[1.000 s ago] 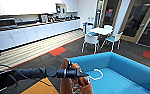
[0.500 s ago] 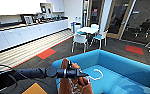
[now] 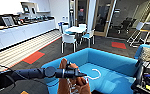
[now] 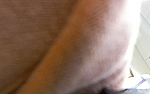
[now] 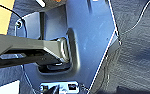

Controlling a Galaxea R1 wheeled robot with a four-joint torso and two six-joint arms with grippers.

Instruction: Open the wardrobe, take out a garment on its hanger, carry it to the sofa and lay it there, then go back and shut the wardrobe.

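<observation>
In the head view, the left arm reaches in toward the sofa (image 3: pixel 111 67), and its left end effector (image 3: pixel 79 74) sits at the sofa's near edge, just over the front of the seat. The garment (image 3: pixel 73 83) hangs bunched below and around that end effector, its orange cloth with white lettering draped at the sofa's near edge. The hanger (image 3: pixel 96 74) shows its white curved hook beyond the end effector, lying over the turquoise seat cushion. The end effector looks clenched on the hanger with the garment under it, though the fingers themselves are hard to make out. Beyond the sofa's back stand white chairs (image 3: pixel 68 40) around a small table (image 3: pixel 76 29).

The step in hand appears to be laying the garment on the sofa. To do it well, the load should be well over the seat cushion, not at the near edge, so that the cloth does not slide off toward the floor; lowering until the fabric rests on the cushion before letting go would keep the hanger from tipping.

In the left wrist view, orange fabric presses close to the camera, which fits the garment hanging right against that wrist.

In the right wrist view, the robot's own dark plate and jointed bar show above dark carpet (image 5: pixel 138 50); I cannot tell the state of the right end effector.
</observation>
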